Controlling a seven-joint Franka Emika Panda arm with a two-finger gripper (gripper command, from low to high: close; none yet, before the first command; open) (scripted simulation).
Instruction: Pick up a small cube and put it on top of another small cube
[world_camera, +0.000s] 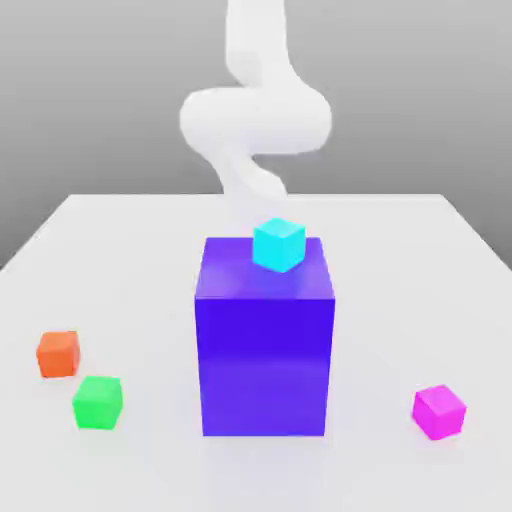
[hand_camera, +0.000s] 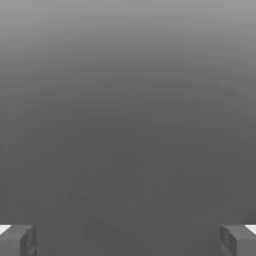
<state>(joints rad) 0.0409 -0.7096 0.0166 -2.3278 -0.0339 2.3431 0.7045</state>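
Magenta cube (world_camera: 439, 411) sat on desk (world_camera: 120, 240), near big blue-purple block (world_camera: 265, 350), off its lower corner toward exterior view's right. Plain, glossy, sharp-edged. Likely light, rigid, perhaps slick; best gripped across two opposite flat sides. End effector (hand_camera: 128, 240) stood spread wide, holding nothing. Cyan cube (world_camera: 278, 244) rested atop block.

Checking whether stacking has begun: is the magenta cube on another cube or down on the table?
On the table. The magenta cube rests alone on the table, at the exterior view's right, touching no other cube.
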